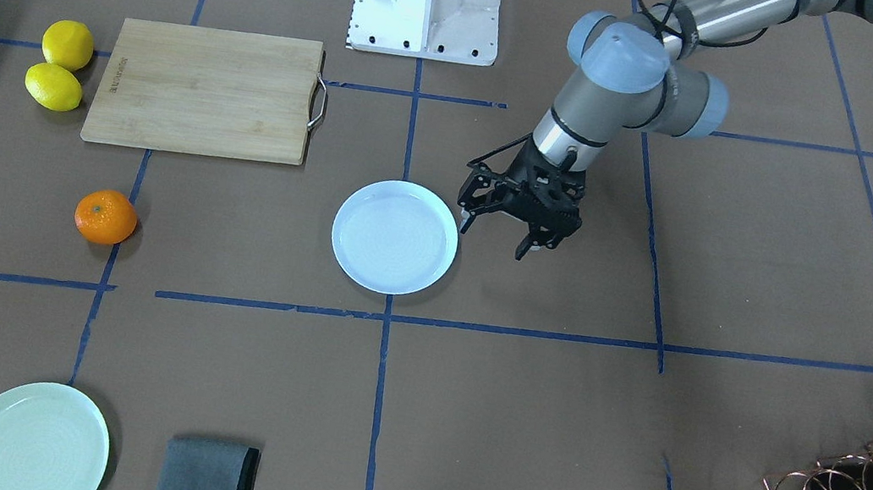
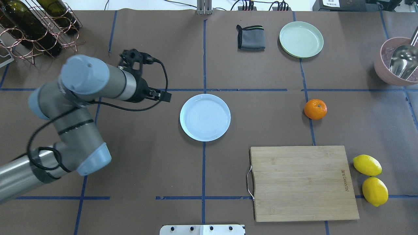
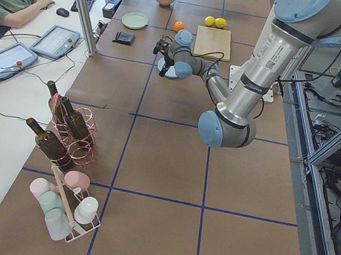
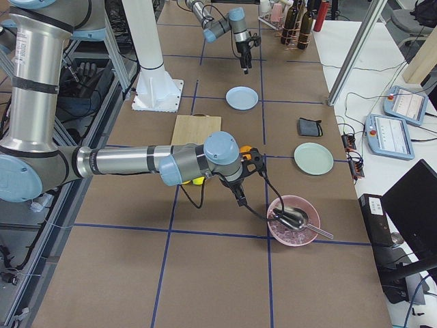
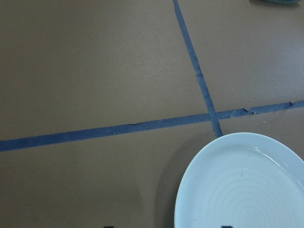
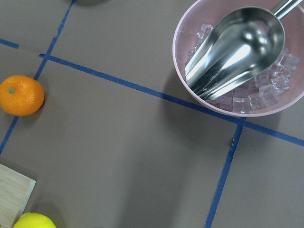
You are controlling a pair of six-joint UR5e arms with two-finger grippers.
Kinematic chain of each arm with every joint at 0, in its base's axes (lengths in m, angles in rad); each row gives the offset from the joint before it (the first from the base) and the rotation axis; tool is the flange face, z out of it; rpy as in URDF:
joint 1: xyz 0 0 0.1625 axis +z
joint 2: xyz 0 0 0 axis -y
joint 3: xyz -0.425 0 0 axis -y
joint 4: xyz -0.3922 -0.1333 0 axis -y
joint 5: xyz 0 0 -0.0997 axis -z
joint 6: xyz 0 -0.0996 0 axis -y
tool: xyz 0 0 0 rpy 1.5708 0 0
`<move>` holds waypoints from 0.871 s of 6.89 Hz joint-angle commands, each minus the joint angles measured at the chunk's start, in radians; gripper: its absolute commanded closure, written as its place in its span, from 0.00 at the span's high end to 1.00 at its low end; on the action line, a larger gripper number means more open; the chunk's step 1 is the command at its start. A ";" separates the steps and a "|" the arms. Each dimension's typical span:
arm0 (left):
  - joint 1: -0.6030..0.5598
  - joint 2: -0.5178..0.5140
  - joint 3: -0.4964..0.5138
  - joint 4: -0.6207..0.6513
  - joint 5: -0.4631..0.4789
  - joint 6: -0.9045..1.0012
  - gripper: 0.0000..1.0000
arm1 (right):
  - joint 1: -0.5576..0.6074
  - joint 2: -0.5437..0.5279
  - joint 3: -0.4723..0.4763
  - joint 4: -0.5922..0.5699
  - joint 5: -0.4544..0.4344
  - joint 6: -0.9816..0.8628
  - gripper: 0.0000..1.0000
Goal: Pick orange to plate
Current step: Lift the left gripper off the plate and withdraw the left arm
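The orange (image 2: 315, 109) lies on the brown table by a blue tape line, well to the right of the pale bluish-white plate (image 2: 205, 117), which has nothing on it. In the front-facing view my left gripper (image 1: 493, 240) hangs open and empty just beside the plate (image 1: 395, 237), far from the orange (image 1: 106, 216). The left wrist view shows the plate's rim (image 5: 190, 190) at lower right. My right gripper (image 4: 240, 198) shows only in the right side view, low between the orange and a pink bowl; it is open and empty. In the right wrist view the orange (image 6: 21, 95) sits at the left edge.
A wooden cutting board (image 2: 303, 182) and two lemons (image 2: 367, 165) lie near the orange. A mint-green plate (image 2: 301, 39) and grey cloth (image 2: 250, 37) sit at the far side. A pink bowl (image 2: 385, 68) holds ice and a metal scoop. A bottle rack (image 2: 32, 26) stands far left.
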 commanded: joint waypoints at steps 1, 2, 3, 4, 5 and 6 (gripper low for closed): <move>-0.273 0.090 -0.148 0.256 -0.144 0.397 1.00 | -0.013 0.041 0.037 -0.013 0.005 0.039 1.00; -0.421 0.171 -0.129 0.281 -0.293 0.607 1.00 | -0.071 0.045 0.039 -0.007 -0.003 0.094 1.00; -0.554 0.258 -0.098 0.295 -0.384 0.783 1.00 | -0.109 0.055 0.042 -0.003 -0.015 0.155 1.00; -0.685 0.315 -0.037 0.319 -0.445 0.872 1.00 | -0.144 0.087 0.045 -0.004 -0.035 0.180 1.00; -0.794 0.344 0.018 0.392 -0.477 0.880 1.00 | -0.187 0.125 0.044 -0.007 -0.055 0.248 1.00; -0.854 0.384 0.057 0.410 -0.479 0.888 1.00 | -0.236 0.161 0.047 -0.007 -0.082 0.322 1.00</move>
